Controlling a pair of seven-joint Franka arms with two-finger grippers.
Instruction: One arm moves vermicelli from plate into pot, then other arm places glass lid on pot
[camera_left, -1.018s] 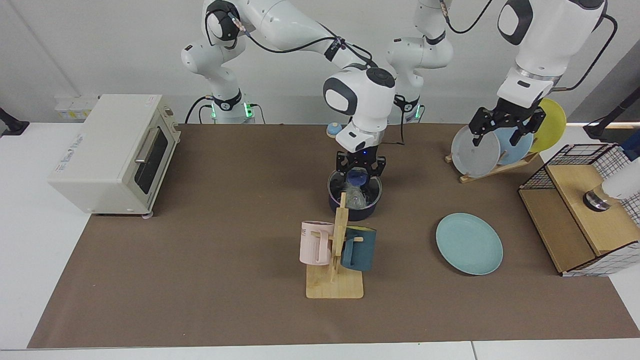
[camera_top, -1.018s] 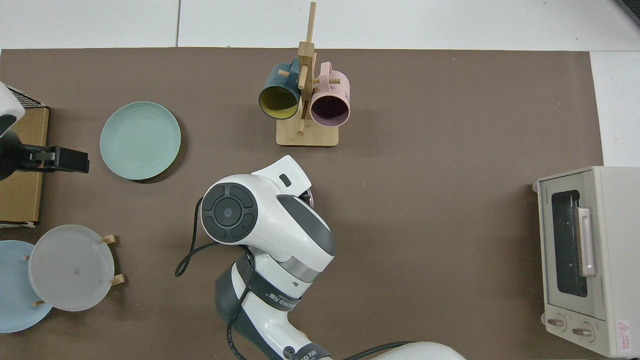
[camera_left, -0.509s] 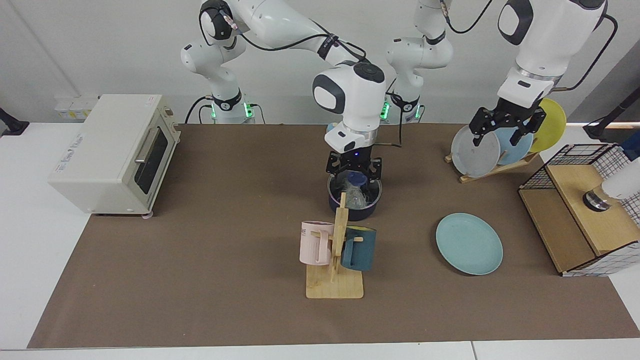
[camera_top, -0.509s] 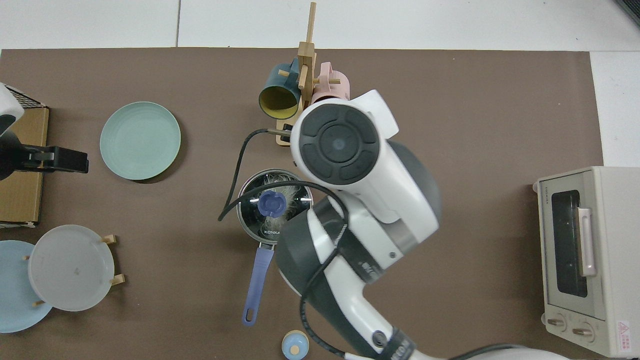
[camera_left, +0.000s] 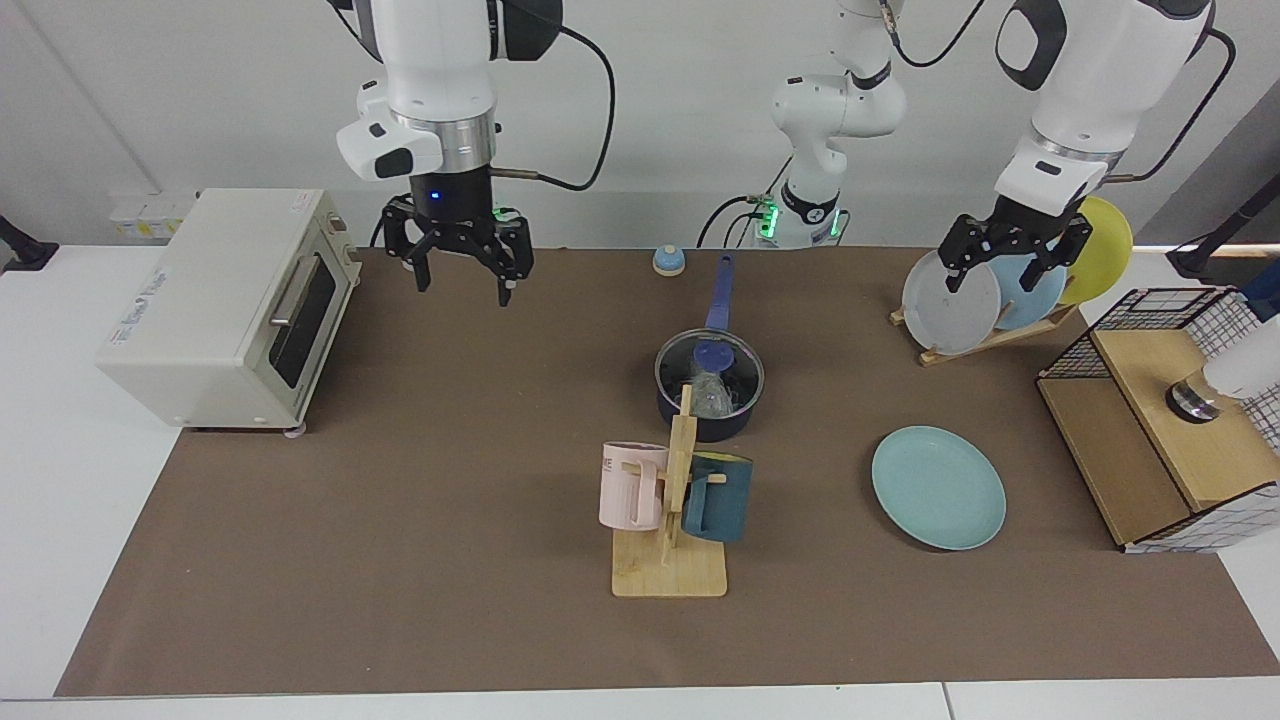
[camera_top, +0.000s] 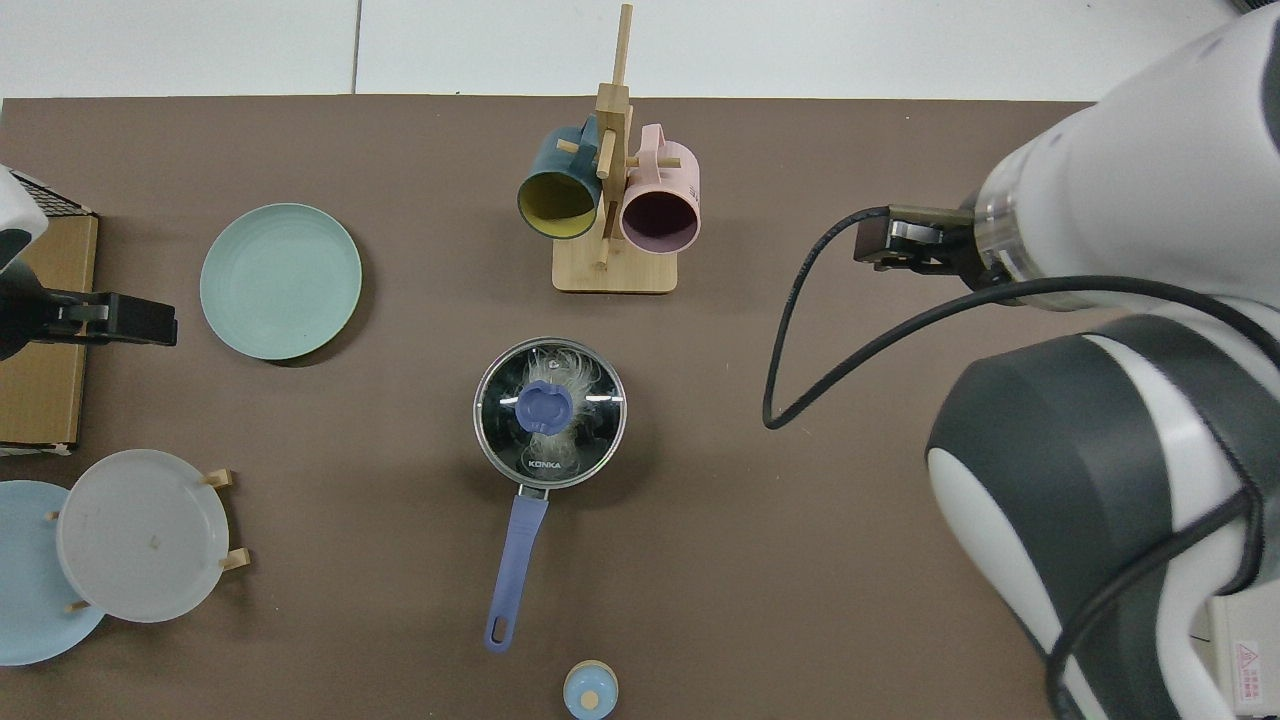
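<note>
The glass lid (camera_top: 549, 411) is sitting flat on the pot (camera_left: 709, 420), its metal rim meeting the pot's rim all the way round and its blue knob centred, so the pot is closed. Through the glass the vermicelli (camera_top: 556, 372) is showing as a pale tangle inside, which is why the turquoise plate (camera_left: 938, 487) is lying bare. Judged from this, both steps of the task look done.

The right gripper (camera_left: 458, 262) is hanging beside the toaster oven (camera_left: 225, 306), with the pot well apart from it toward the middle of the table and lower down. Its 2 fingers are spread apart and holding nothing, which fits a tool that is no longer needed at the lid. In the top view this arm is filling 1 side of the table, clear of the pot.

The left gripper (camera_left: 1012, 253) is waiting in front of the dish rack (camera_left: 985, 338), just above the grey plate (camera_left: 950, 290), with its fingers also spread and empty; the turquoise plate is lying below it and nearer the camera, well apart.

The pot's blue handle (camera_top: 514, 570) is pointing toward the arms' bases, away from the mug stand (camera_left: 670, 560), leaving the knob free from above for either tool.
</note>
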